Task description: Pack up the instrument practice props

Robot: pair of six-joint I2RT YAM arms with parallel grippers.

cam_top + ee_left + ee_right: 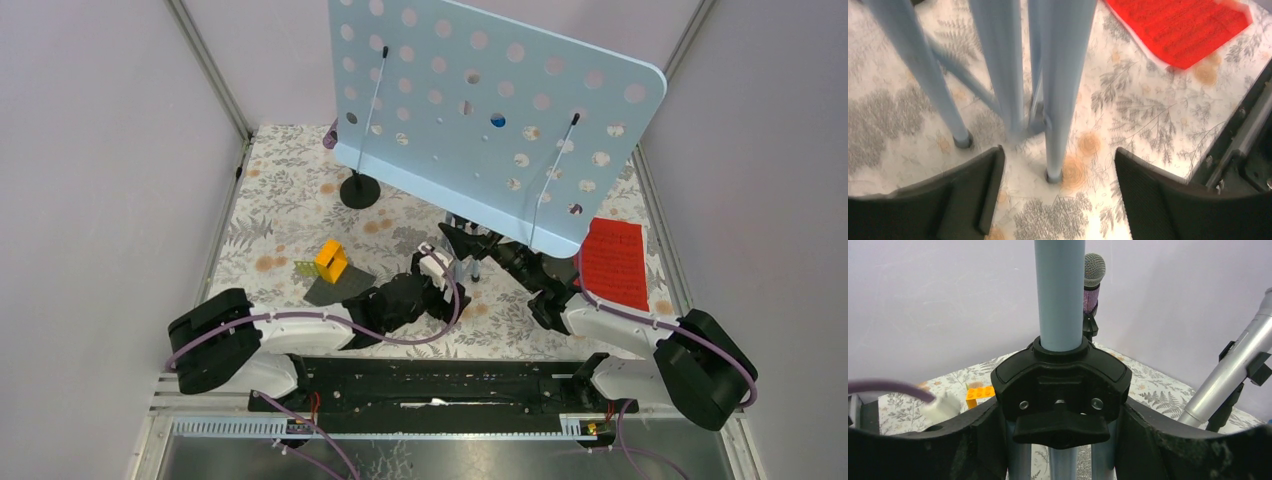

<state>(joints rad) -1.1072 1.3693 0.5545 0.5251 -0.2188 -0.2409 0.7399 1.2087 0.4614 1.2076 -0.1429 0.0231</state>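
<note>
At the middle of the table, under the pale-blue perforated sheet-music holder (480,110), both arms reach inward from their bases, forearms low and converging on its tripod. The left gripper (1058,192) points mostly level, tilted slightly down, jaws wide apart and holding nothing, with one tripod leg (1058,100) standing between its fingers. The right gripper (1060,445) sits level at the stand's black collar (1060,375), a finger close on each side; whether they press it I cannot tell. The red music sheet (613,262) lies flat beside the right arm.
</note>
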